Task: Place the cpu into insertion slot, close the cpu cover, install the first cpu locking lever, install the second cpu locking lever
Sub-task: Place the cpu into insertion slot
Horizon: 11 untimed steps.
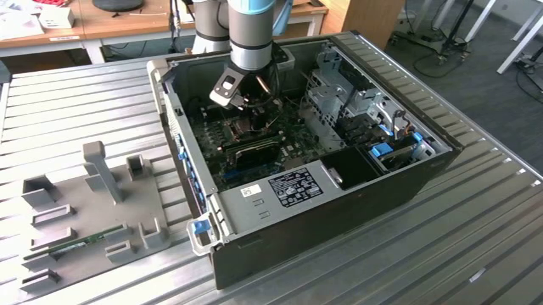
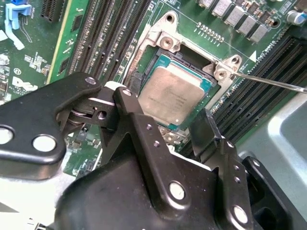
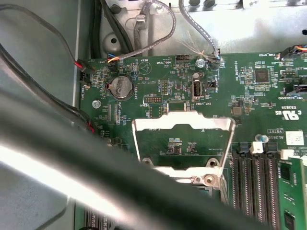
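So the black metal jaws are apart and not gripping anything. In the second wrist view they hang just above the small square silvery-tan cpu point(image 2: 175, 93), with one near corner of it hidden behind them. The chip lies flat inside the square silver-rimmed insertion slot point(image 2: 164, 42) on the green circuit board point(image 2: 76, 143). I can't tell if the jaws actually touch it.

The thin silvery cpu cover point(image 3: 158, 124) with the cut-out middle stands flipped up in the first wrist view, so you see the board right through it. Its lower part is cut off by a blurry dark band point(image 3: 96, 158) across the foreground, no clue what that is.

A thin silver rod point(image 2: 273, 84) sticks out from one corner of the slot and runs off the edge, probably a locking lever. Long black memory slots point(image 2: 105, 38) flank the socket.

In the exterior view the grey and blue robot arm point(image 1: 251, 38) reaches down into the open black computer case point(image 1: 339, 210) and blocks part of the socket. The case sits on a ribbed metal bench point(image 1: 85, 95), with a grey fixture tray point(image 1: 76, 222) towards the exterior view's left.
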{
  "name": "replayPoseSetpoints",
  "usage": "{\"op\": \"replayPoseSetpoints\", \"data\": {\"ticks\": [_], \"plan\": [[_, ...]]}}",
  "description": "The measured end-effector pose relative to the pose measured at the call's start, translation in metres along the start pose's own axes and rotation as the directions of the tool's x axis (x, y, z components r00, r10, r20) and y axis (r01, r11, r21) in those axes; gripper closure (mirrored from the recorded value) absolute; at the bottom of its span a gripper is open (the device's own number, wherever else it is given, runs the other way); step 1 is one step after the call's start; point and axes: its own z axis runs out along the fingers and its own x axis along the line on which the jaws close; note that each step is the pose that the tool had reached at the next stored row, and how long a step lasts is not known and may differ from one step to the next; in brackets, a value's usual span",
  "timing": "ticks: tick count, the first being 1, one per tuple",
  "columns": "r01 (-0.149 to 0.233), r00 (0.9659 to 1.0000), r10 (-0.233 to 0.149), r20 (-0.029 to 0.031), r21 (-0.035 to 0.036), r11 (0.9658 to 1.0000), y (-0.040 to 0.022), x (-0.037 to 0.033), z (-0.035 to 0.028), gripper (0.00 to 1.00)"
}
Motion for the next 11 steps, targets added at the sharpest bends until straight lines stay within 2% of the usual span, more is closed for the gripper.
{"op": "replayPoseSetpoints", "data": {"ticks": [11], "plan": [[0.000, 1.0000, 0.000, 0.0000, 0.0000, 1.0000, 0.0011, 0.0005, -0.0209, 0.33]]}}
